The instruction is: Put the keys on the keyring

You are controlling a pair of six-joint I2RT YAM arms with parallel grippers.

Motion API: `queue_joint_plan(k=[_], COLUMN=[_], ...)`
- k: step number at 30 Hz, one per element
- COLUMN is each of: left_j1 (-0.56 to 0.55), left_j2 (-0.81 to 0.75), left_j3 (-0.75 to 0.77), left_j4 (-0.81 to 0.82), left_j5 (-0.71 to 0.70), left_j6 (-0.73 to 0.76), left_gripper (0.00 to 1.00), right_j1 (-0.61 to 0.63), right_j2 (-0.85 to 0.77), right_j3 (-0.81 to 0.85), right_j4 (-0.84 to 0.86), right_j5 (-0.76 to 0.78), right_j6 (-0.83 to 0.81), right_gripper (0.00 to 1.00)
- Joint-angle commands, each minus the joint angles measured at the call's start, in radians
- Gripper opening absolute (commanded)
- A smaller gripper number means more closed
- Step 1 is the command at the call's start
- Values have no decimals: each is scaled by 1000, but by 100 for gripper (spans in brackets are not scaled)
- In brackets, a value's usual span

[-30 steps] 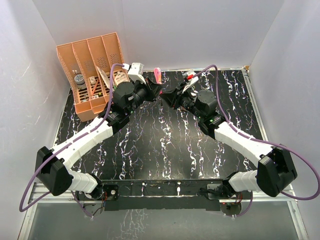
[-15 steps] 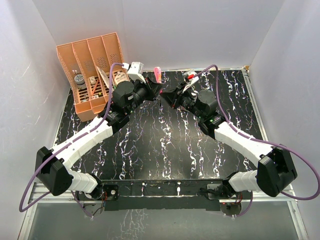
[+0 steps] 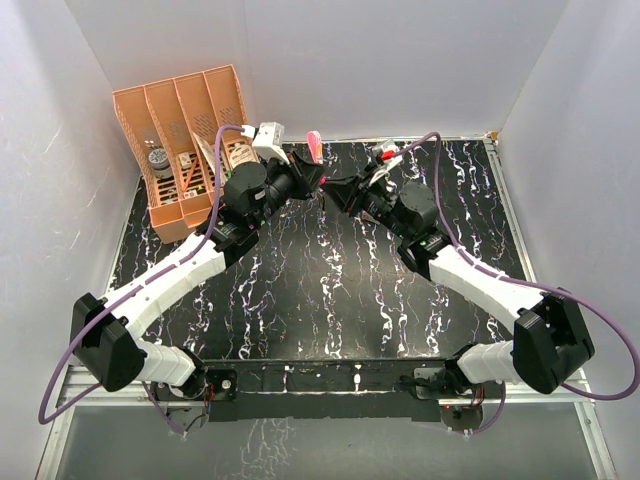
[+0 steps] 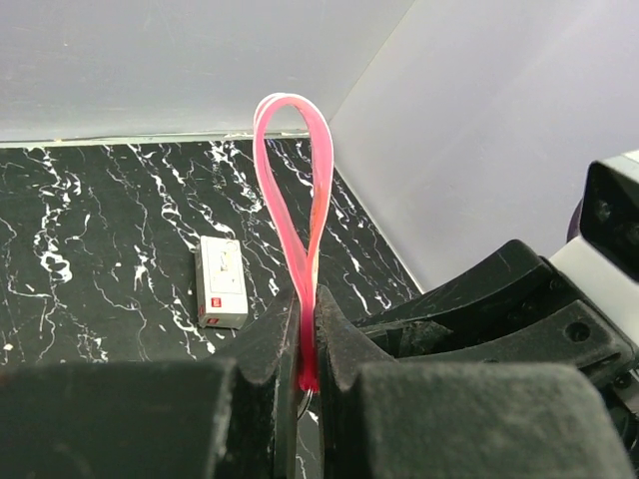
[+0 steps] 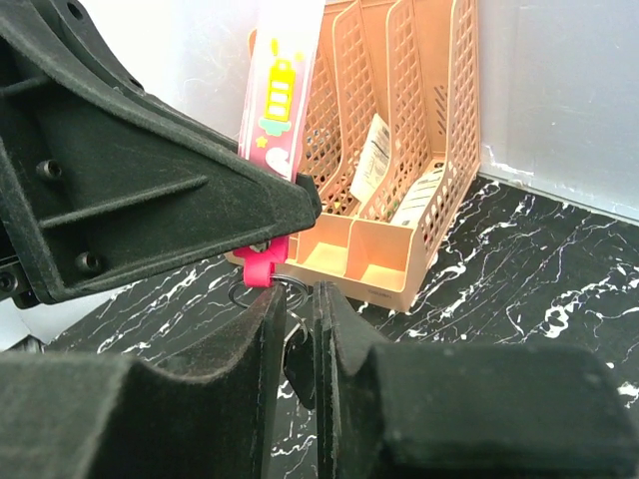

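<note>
L. hand (image 4: 307,334) is clamped narrow on the short magenta-pink strap keyring (image 4: 300,200), loop upright above its fingers, thin wire ring (image 5: 250,296) hanging just below. Since a sec ago the r. hand (image 5: 300,324) has edged up; the gap betw. hands is nearly gone, tips just under the ring. R. hand is narrow, apparently open around a small black piece hanging from the ring, barely visible. Room: orange mesh file organizer (image 5: 399,150) behind l. hand, small white box (image 4: 222,295) on desk (image 4: 100,249) beyond it, back wall close.
</note>
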Motion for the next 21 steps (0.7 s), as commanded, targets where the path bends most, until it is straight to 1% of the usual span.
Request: queue_joint_plan(k=[1, 15, 21], left_j1=[0, 1, 0], left_j2=[-19, -7, -4], left_j3=[7, 7, 10], left_j4=[41, 70, 65], left_j5=[41, 84, 84], left_j6=[-42, -80, -86], left_gripper=[0, 0, 0], right_j1=[1, 1, 1], right_j2=[-11, 12, 16], right_j3=[-14, -58, -79], right_j4=[160, 285, 339], right_j5=[-10, -41, -51], right_j6=[18, 26, 27], right_gripper=[17, 18, 16])
